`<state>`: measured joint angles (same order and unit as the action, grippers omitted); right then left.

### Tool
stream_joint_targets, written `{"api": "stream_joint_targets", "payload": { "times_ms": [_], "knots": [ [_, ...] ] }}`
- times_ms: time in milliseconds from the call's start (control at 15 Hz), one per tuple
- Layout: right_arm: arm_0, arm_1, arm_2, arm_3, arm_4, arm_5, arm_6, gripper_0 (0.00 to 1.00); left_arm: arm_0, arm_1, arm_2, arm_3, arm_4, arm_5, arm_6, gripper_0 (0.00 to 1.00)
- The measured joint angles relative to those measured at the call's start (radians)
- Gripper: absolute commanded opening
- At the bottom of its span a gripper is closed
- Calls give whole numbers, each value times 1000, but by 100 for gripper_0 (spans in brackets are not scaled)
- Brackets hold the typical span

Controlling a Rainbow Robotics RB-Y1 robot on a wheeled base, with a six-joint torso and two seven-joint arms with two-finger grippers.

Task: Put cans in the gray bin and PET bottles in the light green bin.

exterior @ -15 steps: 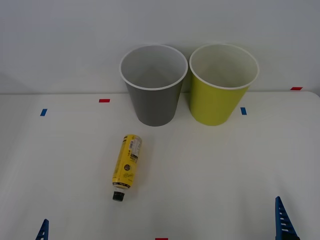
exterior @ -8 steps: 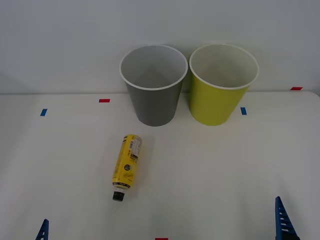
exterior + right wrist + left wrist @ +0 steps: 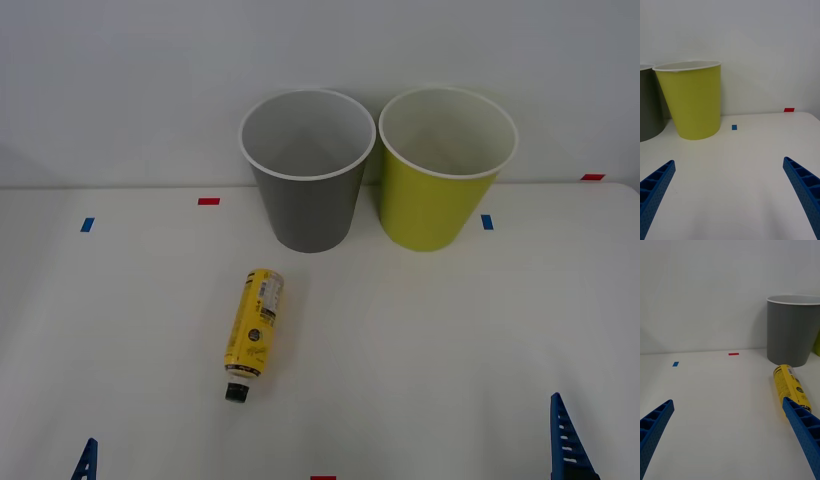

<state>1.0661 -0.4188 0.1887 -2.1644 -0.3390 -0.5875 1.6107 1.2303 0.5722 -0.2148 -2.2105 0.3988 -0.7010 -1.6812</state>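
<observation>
White desk (image 3: 450, 330): PET bottle (image 3: 253, 333) lying flat, cap nearest robot. Gray bin (image 3: 307, 190), light green bin (image 3: 446, 185) upright behind, adjacent. Left tool (image 3: 728, 442), right tool (image 3: 730, 195) wide open, empty, high above near edge.

Plain pale wall (image 3: 120, 80) behind white table (image 3: 450, 330); even light.
</observation>
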Motion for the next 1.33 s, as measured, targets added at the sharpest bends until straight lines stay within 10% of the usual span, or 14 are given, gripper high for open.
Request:
{"api": "stream_joint_targets", "payload": {
  "times_ms": [1333],
  "knots": [
    [0,0,0,0,0,0,0,100,0,0,0,0,0,0,0,100]
  ]
}}
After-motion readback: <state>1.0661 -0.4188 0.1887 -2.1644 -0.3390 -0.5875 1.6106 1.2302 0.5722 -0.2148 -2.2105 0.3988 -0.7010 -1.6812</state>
